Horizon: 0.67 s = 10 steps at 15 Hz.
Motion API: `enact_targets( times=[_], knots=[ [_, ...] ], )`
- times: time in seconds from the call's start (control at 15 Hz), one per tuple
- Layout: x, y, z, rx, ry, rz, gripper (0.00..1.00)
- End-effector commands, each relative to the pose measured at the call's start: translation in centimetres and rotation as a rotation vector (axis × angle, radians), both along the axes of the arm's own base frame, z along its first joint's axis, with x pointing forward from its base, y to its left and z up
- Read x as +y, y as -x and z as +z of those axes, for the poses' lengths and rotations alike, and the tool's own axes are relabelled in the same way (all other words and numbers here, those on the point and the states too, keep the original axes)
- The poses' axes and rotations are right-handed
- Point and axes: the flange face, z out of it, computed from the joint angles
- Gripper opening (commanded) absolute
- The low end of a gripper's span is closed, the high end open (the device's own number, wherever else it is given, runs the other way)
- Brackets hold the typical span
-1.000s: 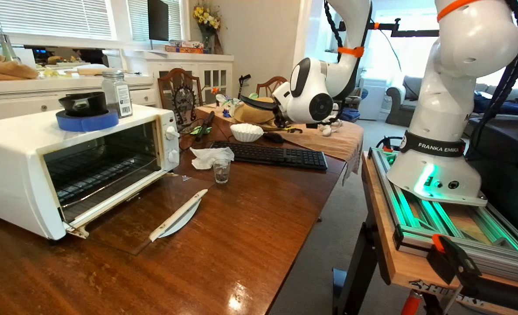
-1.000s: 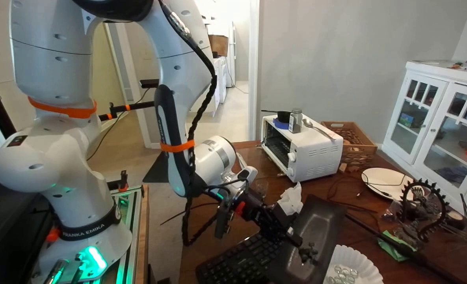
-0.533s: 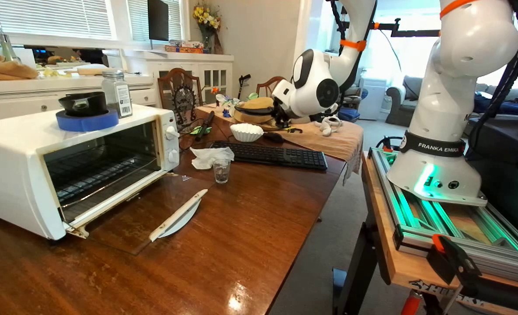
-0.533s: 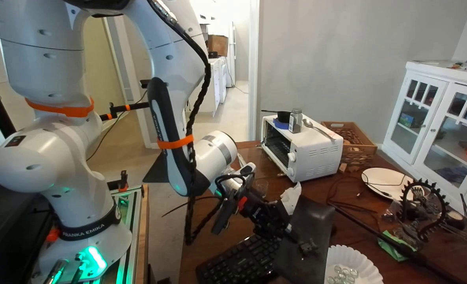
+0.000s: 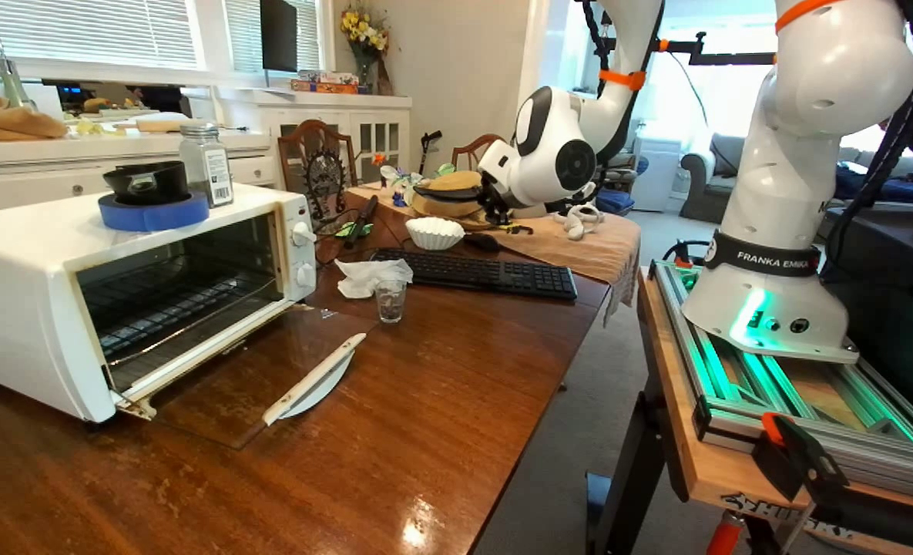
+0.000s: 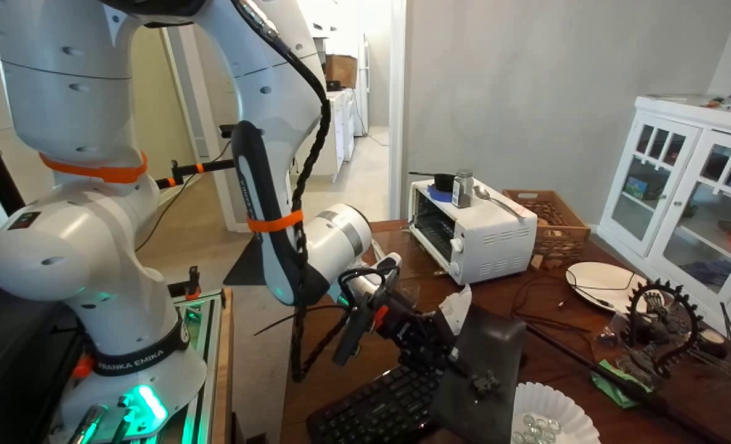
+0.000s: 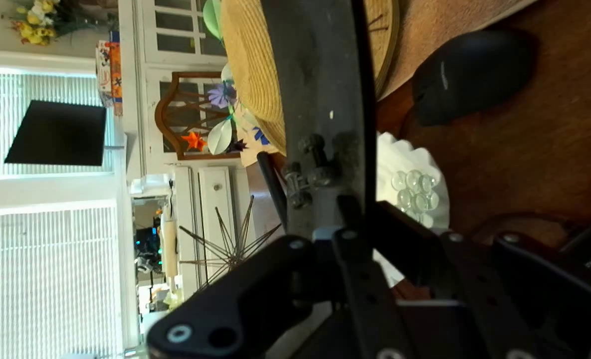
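Dark tray [image 7: 320, 94] (gripped): new angle.

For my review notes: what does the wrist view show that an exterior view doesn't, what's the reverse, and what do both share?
The wrist view shows, and an exterior view lacks: the hat, the orange flower and the blinds.

That exterior view shows, and the wrist view lacks: the oven, the jar on it, the basket and the robot's base.

Both share: the gripper shut on the edge of the tray, dark pieces on it, and beads in the bowl.
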Motion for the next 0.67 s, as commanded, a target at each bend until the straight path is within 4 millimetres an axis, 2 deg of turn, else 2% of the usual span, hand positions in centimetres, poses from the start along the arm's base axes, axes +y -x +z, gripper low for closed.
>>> enact_targets(
  times=[0.0,0.07,0.27,0.4,0.6],
  knots=[
    [2.6,-3.0,1.9,-0.018,0.065,0.17,0.04],
    [3.7,-4.1,2.3,-0.016,0.083,0.215,0.04],
    [9.2,-8.2,4.0,-0.019,0.105,0.368,0.04],
    [13.8,-9.4,4.5,-0.011,0.115,0.473,0.04],
    [19.3,-10.1,4.8,-0.008,0.117,0.636,0.04]
  ],
)
